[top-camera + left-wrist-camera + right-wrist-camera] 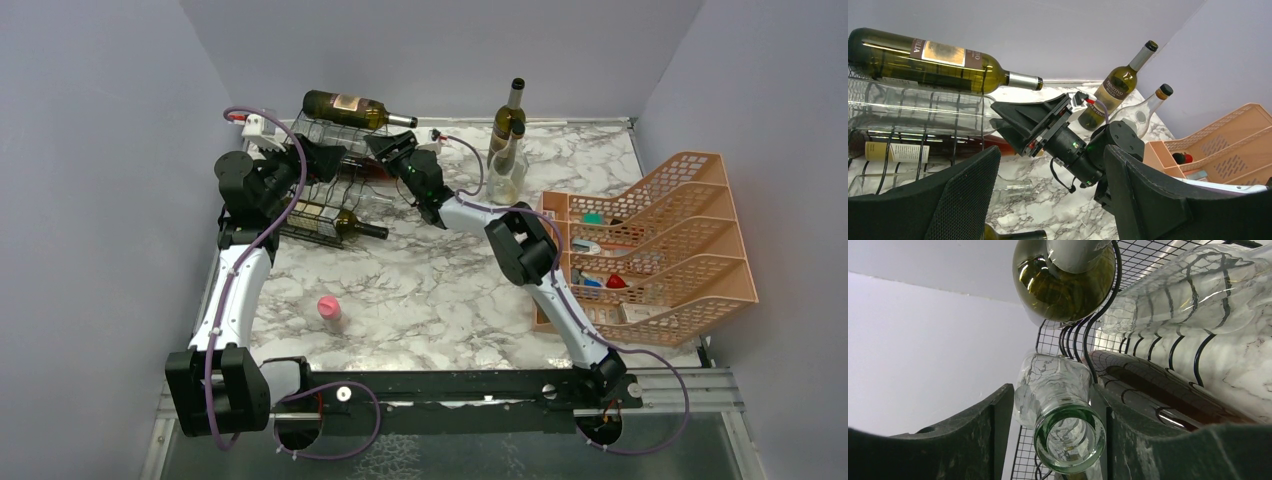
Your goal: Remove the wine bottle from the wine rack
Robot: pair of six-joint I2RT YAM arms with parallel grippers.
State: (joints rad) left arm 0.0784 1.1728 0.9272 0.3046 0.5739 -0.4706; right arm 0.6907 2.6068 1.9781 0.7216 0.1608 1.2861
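The black wire wine rack [318, 195] stands at the back left of the marble table and also shows in the right wrist view [1143, 255]. A green wine bottle [350, 107] lies on top of it. A clear glass bottle [1068, 435] lies in a cell, mouth towards the right wrist camera. My right gripper [1060, 410] reaches into the rack [923, 125], its fingers closing on that bottle's neck from both sides. My left gripper [1053, 200] is open and empty beside the rack's front, facing the right gripper [1003, 117].
A labelled green bottle [335, 218] lies in the rack's lowest cell. A green bottle [510, 118] and a clear one [505, 168] stand upright at the back. A peach tiered organizer [660, 240] is on the right. A small pink object [328, 308] lies near the front.
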